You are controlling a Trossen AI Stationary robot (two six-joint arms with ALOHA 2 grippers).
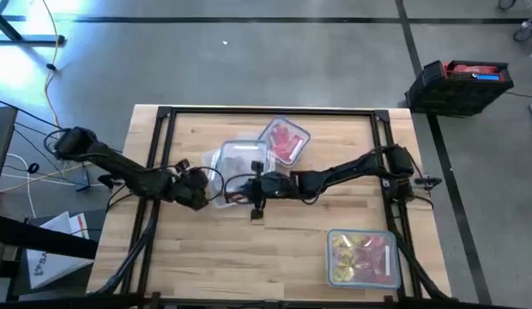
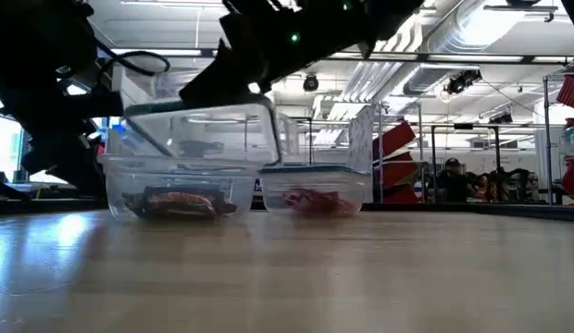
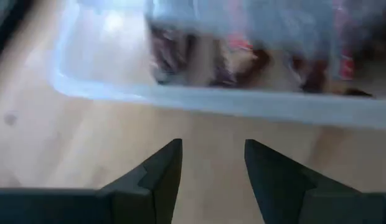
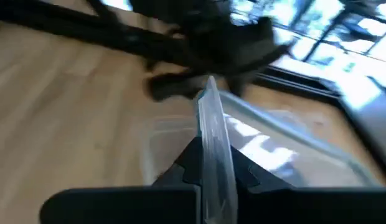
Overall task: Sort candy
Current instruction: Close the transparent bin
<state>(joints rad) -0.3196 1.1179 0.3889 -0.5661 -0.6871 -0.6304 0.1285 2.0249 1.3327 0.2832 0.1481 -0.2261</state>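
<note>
A clear container (image 2: 176, 185) at mid-table holds dark brown candy (image 3: 243, 59). A clear lid (image 2: 199, 134) is raised over it, and my right gripper (image 1: 259, 184) is shut on that lid. My left gripper (image 3: 213, 162) is open just left of this container, low over the wood, with nothing between its fingers. Behind it stands a second container (image 1: 283, 142) with red candy (image 2: 310, 199). A third container (image 1: 362, 257), near the table's front right, holds yellow and red candy. My right gripper pinches the clear lid by its rim (image 4: 211, 134) between the two fingers. The lid stands edge-on in the right wrist view and runs on away from the fingers. It is raised above the container with the brown candy. Whether any part of it rests on the container, I cannot tell.
A black frame (image 1: 266, 112) runs round the table top. Bare wood (image 1: 240, 249) lies toward the near edge, left of the third container. A black crate (image 1: 459, 86) stands on the floor beyond the table's far right corner.
</note>
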